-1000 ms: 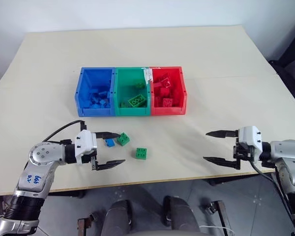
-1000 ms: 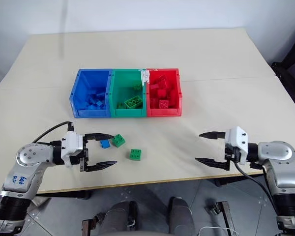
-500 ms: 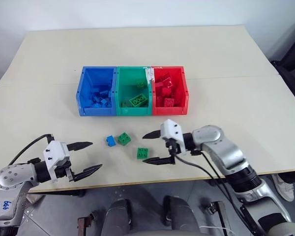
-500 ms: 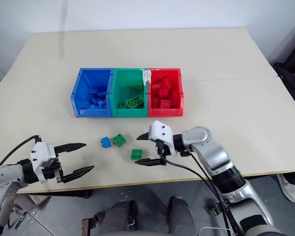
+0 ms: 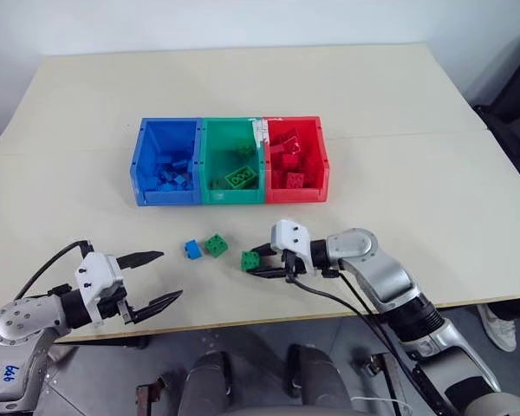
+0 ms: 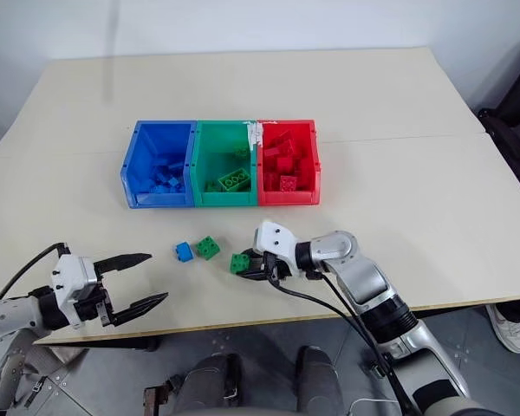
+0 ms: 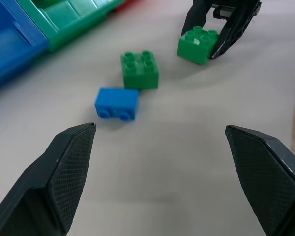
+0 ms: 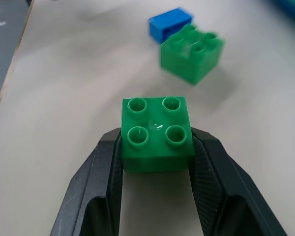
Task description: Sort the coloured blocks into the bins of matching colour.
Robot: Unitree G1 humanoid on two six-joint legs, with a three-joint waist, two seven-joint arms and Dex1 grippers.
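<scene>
One green block between tool fingers

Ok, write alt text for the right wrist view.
The right gripper is shut on a green brick, studs up, a finger against each side, on a beige table. Beyond it lie a second green brick and a blue brick close together.
</scene>
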